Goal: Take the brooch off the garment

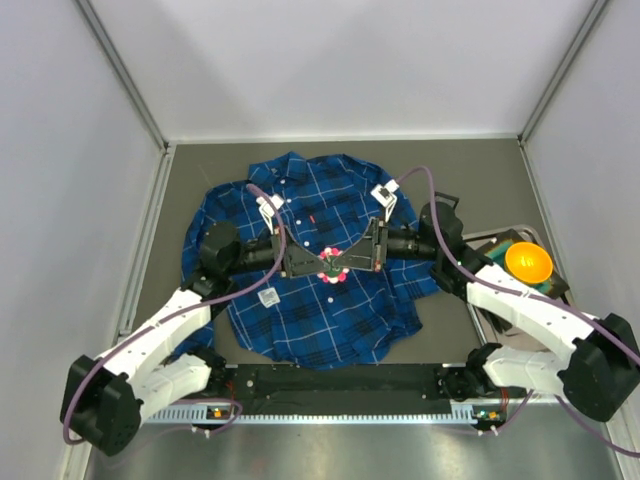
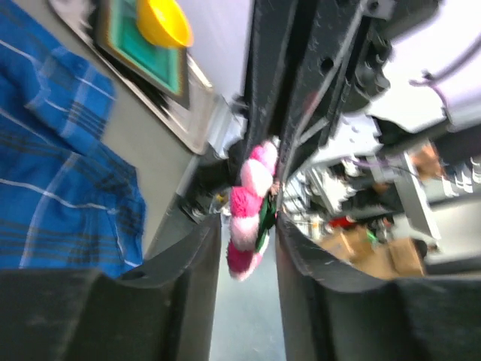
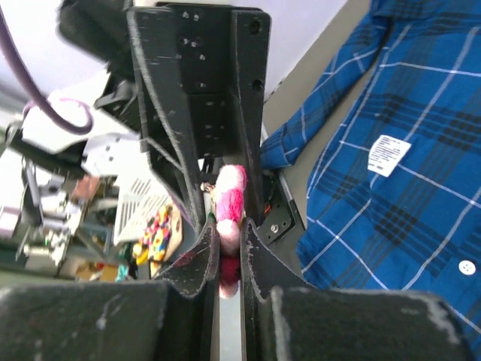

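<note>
The brooch [image 1: 332, 268], a small cluster of pink and red beads, hangs between my two grippers above the middle of the garment [image 1: 300, 320], a blue plaid shirt spread flat. My right gripper [image 3: 228, 233] is shut on the brooch [image 3: 229, 199], its fingers pressing the beads from both sides. My left gripper [image 2: 248, 229] faces it and stands open; the brooch [image 2: 248, 207] sits in the gap, close to one finger with free space at the other. In the wrist views no cloth clings to the brooch. From above, the left gripper [image 1: 318, 262] and right gripper [image 1: 350, 258] meet tip to tip.
A white square tag [image 1: 268, 296] lies on the shirt's lower left. An orange bowl [image 1: 528, 262] stands on a green-lined tray [image 1: 556, 284] at the right edge. White walls close in the grey table on three sides.
</note>
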